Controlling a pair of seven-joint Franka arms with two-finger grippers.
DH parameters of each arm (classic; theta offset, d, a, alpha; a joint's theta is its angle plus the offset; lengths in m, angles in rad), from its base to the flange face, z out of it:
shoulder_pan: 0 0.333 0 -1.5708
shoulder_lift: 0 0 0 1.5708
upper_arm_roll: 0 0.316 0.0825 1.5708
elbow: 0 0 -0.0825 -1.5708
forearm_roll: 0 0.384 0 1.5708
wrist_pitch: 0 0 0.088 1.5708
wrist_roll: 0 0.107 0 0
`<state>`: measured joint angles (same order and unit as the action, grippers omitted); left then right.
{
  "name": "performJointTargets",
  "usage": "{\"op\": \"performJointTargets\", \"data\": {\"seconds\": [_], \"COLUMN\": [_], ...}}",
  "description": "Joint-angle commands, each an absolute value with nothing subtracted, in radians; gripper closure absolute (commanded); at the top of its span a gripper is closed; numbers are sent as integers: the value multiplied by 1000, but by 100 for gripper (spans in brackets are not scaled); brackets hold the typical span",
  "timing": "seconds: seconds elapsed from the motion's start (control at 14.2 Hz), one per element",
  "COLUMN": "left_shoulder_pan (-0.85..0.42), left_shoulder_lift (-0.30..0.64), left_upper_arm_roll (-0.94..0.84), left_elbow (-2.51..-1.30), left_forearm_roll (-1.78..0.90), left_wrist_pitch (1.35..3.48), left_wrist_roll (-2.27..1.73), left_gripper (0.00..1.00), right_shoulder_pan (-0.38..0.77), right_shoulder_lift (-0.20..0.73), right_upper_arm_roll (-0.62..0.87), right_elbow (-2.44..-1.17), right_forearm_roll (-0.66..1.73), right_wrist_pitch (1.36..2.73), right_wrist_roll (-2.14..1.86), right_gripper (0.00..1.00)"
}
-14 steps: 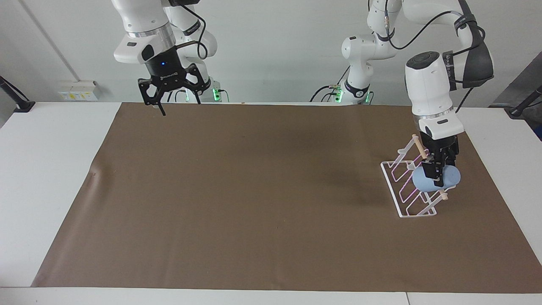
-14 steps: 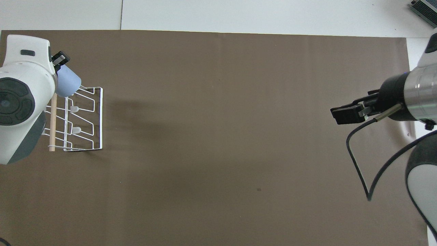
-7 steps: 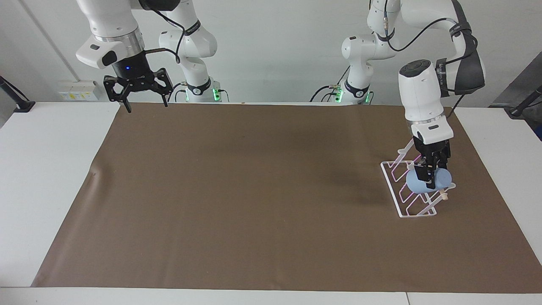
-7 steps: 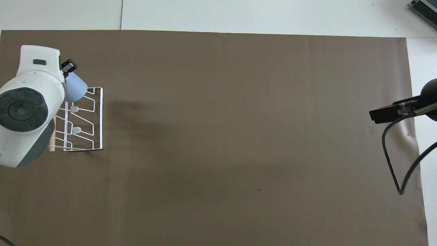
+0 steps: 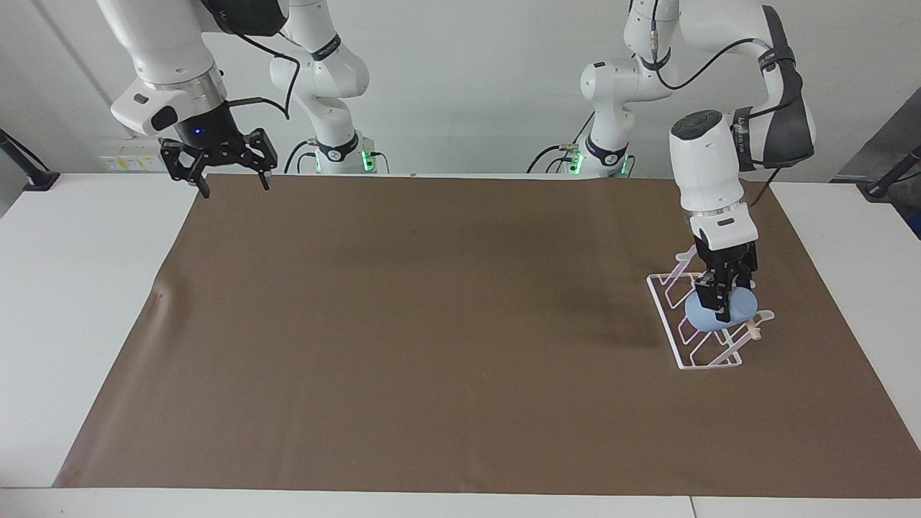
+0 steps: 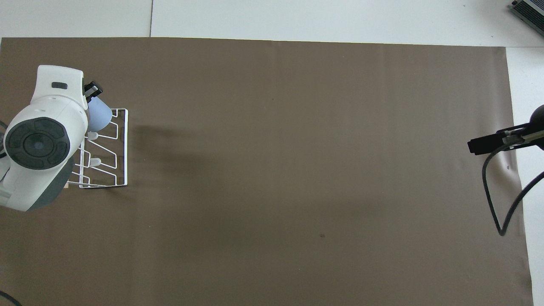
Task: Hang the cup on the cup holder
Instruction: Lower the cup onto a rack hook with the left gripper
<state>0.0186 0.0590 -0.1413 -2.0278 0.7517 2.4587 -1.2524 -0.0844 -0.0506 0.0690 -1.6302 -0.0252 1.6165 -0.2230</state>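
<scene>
The light-blue cup [image 5: 696, 317] lies tilted on its side, held by my left gripper [image 5: 722, 308], which is shut on it. It is down among the prongs at the end of the white wire cup holder [image 5: 665, 324] that is farther from the robots. The frames do not show whether a prong is inside the cup. In the overhead view the cup [image 6: 101, 119] shows at the holder's [image 6: 126, 148] farther end, and the left arm hides most of the wooden rod. My right gripper [image 5: 234, 183] is open and empty in the air over the mat's edge at the right arm's end.
A brown mat [image 5: 432, 324] covers most of the white table [image 5: 79, 288]. The cup holder stands on it toward the left arm's end. The right gripper's tips [image 6: 478, 146] and a black cable loop [image 6: 493, 199] show in the overhead view.
My left gripper has lowered the cup onto the holder and shifted it slightly toward the table's middle. My right arm has drawn back toward its own end of the table.
</scene>
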Motion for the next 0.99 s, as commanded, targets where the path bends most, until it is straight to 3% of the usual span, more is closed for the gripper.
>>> {"op": "performJointTargets", "data": {"seconds": [0.0, 0.92], "left_shoulder_pan": [31, 15], "left_shoulder_lift": [41, 130], "left_upper_arm_roll": [-147, -163], "left_elbow": [-2060, -1868], "left_forearm_roll": [781, 538], "left_wrist_pitch": [2485, 2412], "left_wrist_roll": [-1272, -1194], "left_gripper": [0, 0], "right_shoulder_pan": [-78, -75], "right_shoulder_lift": [-55, -57], "right_upper_arm_roll": [60, 35], "right_elbow": [-1658, -1657], "right_forearm_roll": [-40, -29], "right_wrist_pitch": [1643, 1628], "right_wrist_roll": [-207, -209], "right_gripper": [0, 0]}}
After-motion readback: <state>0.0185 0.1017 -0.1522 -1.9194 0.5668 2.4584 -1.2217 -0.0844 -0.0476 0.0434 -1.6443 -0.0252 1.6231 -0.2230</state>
